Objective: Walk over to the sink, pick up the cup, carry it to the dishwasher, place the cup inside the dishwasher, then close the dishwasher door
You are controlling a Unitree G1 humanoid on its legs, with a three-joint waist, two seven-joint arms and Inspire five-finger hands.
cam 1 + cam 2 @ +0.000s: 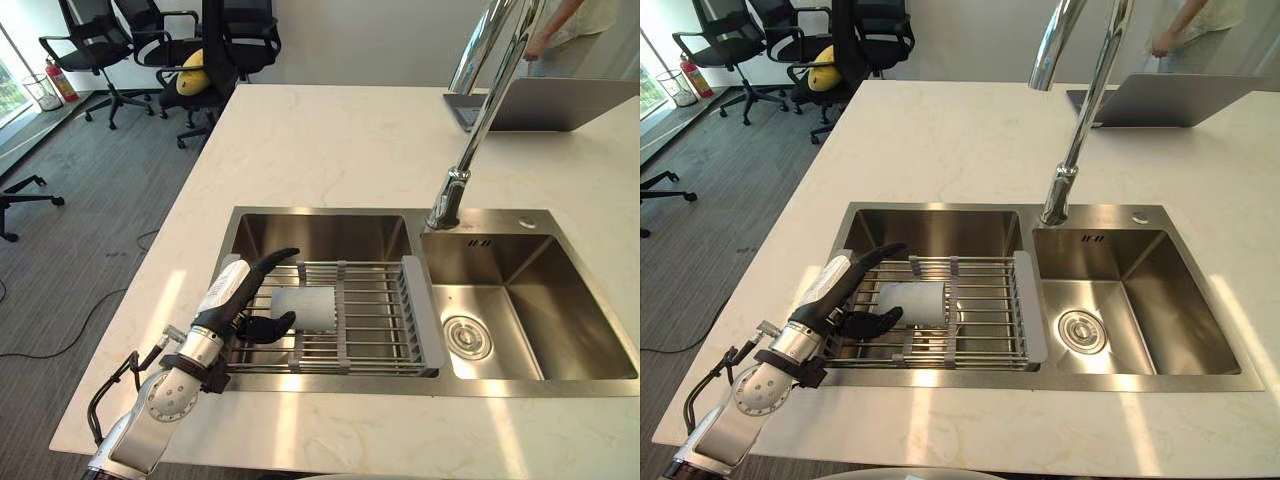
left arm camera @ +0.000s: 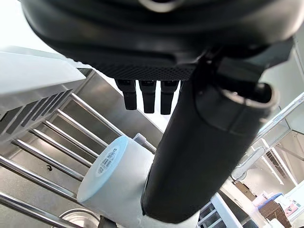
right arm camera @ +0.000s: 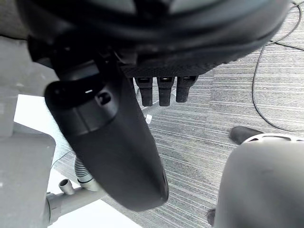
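Note:
A pale grey cup (image 1: 308,308) lies on its side on a wire drying rack (image 1: 385,320) set across the left basin of the steel sink (image 1: 330,214). My left hand (image 1: 230,293) reaches in from the counter's front left and is open. Its fingers stretch above the cup's near end and its thumb is at that end lower down. In the left wrist view the cup (image 2: 111,175) shows just past the thumb (image 2: 199,156), with a label on its base. My right hand (image 3: 109,133) hangs open over grey carpet.
A tall chrome faucet (image 1: 480,120) rises between the two basins. The right basin (image 1: 520,300) holds only its drain. An open laptop (image 1: 560,105) sits at the far right of the white counter, with a person (image 1: 560,25) behind it. Office chairs (image 1: 190,50) stand far left.

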